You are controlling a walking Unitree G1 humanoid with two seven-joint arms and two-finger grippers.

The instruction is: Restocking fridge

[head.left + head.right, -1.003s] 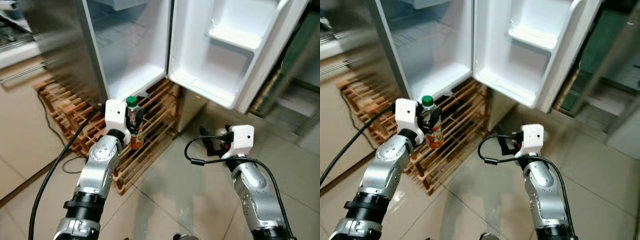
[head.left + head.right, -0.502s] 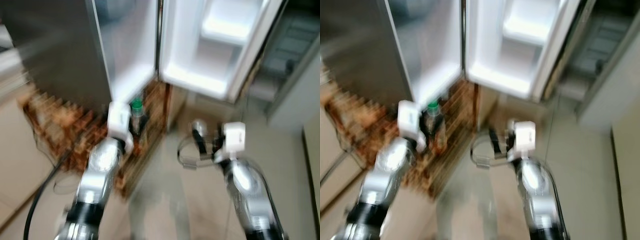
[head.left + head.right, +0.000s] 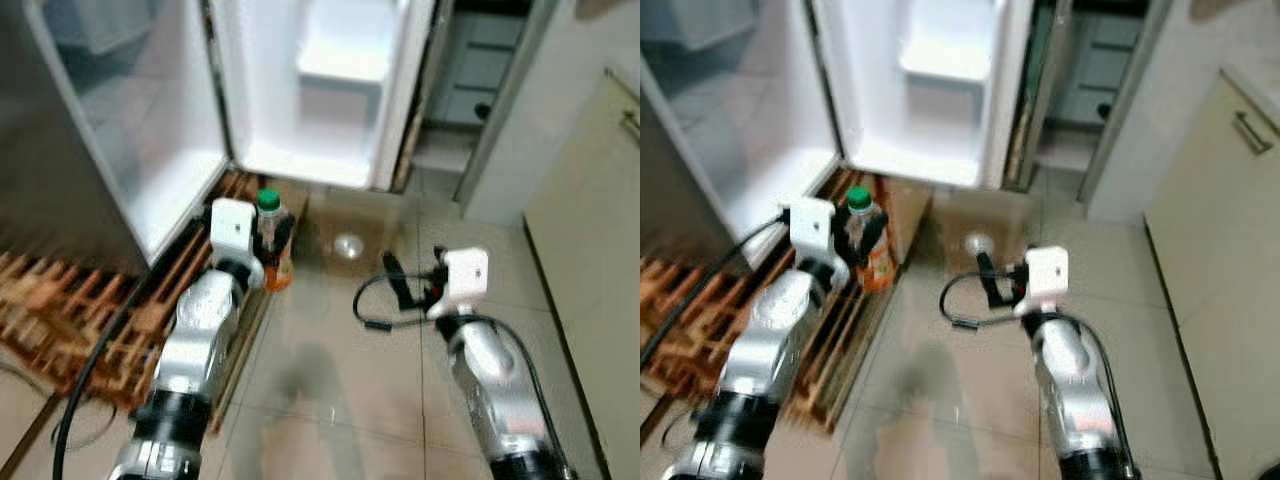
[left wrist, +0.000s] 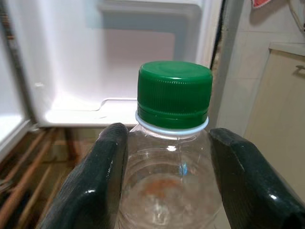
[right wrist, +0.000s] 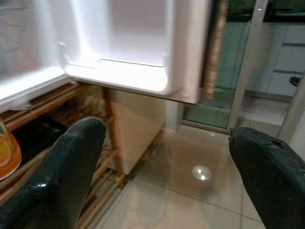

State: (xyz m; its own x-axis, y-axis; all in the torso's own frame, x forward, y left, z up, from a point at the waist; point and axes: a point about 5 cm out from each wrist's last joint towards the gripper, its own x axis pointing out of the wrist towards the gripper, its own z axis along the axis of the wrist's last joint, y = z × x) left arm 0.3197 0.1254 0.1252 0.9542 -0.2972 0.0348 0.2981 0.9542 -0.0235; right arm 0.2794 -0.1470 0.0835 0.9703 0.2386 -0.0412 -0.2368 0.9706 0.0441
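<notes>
A clear bottle with a green cap (image 3: 268, 202) and an orange label (image 3: 874, 268) is held upright by my left gripper (image 3: 272, 240), whose black fingers (image 4: 90, 186) are shut on its shoulders below the cap (image 4: 174, 93). It hangs in front of the open fridge (image 3: 150, 130), near the bottom of the white fridge door (image 3: 330, 90) with its door shelf (image 3: 945, 62). My right gripper (image 3: 990, 285) is held out over the tiled floor, open, with nothing between its fingers (image 5: 62, 171).
A wooden slatted pallet (image 3: 90, 310) lies under the fridge at the left. A cream cabinet (image 3: 1220, 230) stands at the right. Beyond the door is a doorway (image 3: 470, 70) to another room. The glossy tiled floor (image 3: 330, 390) spreads between my arms.
The camera has swung, so the fridge now sits further left and the cabinet at the right has come into view. Both grippers keep their pose, the left still holding the bottle.
</notes>
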